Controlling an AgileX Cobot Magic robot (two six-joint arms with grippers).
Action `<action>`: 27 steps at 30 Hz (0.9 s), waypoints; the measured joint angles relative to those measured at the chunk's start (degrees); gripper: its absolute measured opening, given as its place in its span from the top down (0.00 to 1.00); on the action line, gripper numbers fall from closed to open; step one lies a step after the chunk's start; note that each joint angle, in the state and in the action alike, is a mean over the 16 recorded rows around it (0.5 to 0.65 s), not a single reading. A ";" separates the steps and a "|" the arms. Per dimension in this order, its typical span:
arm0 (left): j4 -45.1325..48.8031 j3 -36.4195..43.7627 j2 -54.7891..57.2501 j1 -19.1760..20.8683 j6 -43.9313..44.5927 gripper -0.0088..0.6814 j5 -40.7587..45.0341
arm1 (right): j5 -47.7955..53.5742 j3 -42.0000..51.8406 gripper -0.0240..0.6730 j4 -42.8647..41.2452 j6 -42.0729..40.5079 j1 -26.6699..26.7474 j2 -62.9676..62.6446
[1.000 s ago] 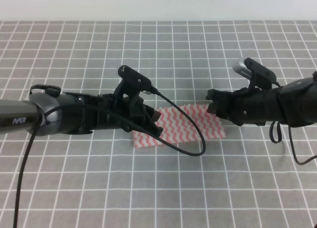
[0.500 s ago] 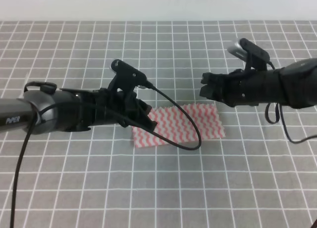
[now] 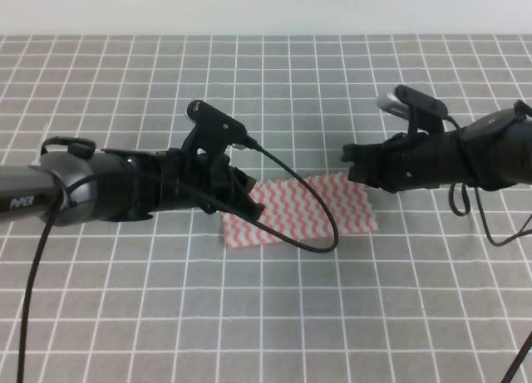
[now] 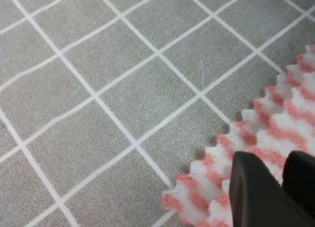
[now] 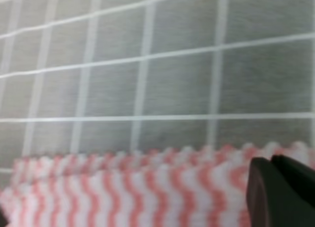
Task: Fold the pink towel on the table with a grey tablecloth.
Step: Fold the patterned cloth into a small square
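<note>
The pink towel lies flat on the table with a grey tablecloth, a wavy-striped rectangle near the middle. My left gripper hovers over the towel's left end. In the left wrist view its two dark fingers stand close together above the towel, near a jagged corner, and nothing shows between them. My right gripper sits just above the towel's far right corner. In the right wrist view its jaws are shut, and the towel's far edge runs below them.
A black cable from the left arm loops across the towel. The white-gridded cloth stretches on all sides, and a pale wall borders the table's far edge.
The left gripper drew back slightly up and left off the towel's far left corner. The right gripper rose away from the far right corner, then dipped a little. The towel stayed flat.
</note>
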 joint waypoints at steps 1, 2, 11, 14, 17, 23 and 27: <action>0.00 0.00 0.00 0.00 -0.02 0.80 -0.02 | -0.31 0.00 0.98 -0.19 0.02 -0.20 0.26; 0.00 0.00 0.00 0.00 -0.04 0.80 -0.04 | -0.62 0.00 0.99 -0.38 0.05 -0.38 0.53; -0.12 0.01 -0.65 0.00 -0.81 0.80 -0.67 | -0.08 -0.70 0.99 -1.45 0.11 -2.43 1.82; -0.18 0.01 -1.67 0.00 -2.83 0.82 -0.90 | 2.00 -1.11 0.99 -2.01 0.16 -2.91 1.23; 0.36 0.01 -2.87 0.00 -5.76 0.84 -0.34 | 4.74 -1.53 0.99 -3.03 0.40 -3.03 0.34; 6.37 0.01 -5.09 0.00 -16.25 0.90 5.14 | 11.18 -2.08 0.99 -7.65 3.23 -2.16 -1.71; 12.37 0.01 -5.24 0.00 -24.46 0.95 10.21 | 13.91 -2.04 0.99 -11.43 5.91 -1.11 -2.68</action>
